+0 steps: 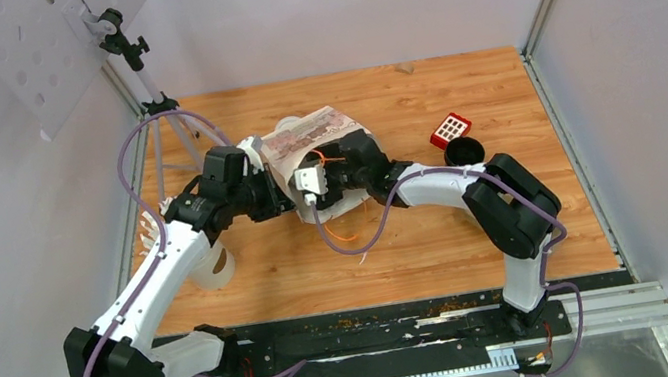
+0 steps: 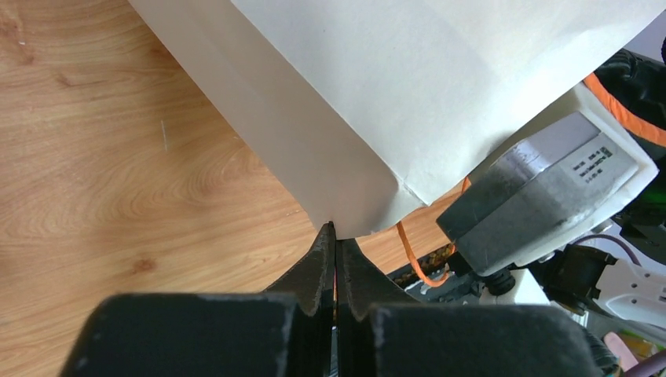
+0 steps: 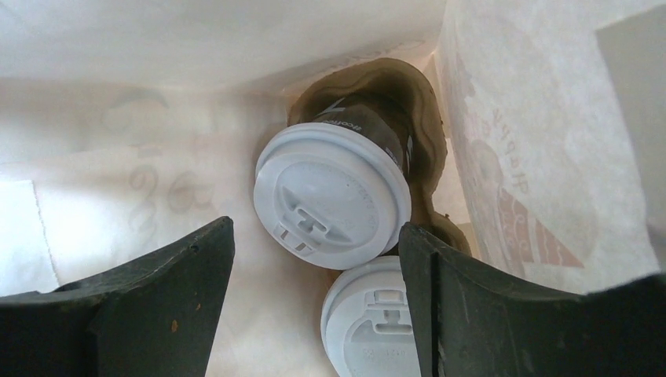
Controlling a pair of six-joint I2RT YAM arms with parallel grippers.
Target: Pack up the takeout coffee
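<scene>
I'm looking down into a white paper bag [image 3: 157,71] past the right gripper [image 3: 314,236], whose dark fingers [image 3: 141,306] are standing wide apart at the bottom of the view. Beyond them a brown moulded carrier [image 3: 430,157] is holding the farther cup [image 3: 332,196], which is showing its dark printed side and white sip lid, and just beside it the nearer cup [image 3: 369,326], showing only its lid, cut off by the lower edge. Reddish print is showing through the bag's right wall.

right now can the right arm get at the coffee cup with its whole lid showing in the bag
Probably yes: the right gripper is inside the paper bag, open, that cup straight ahead between its fingers, nothing blocking. The second cup sits beside it and may crowd one finger.
</scene>
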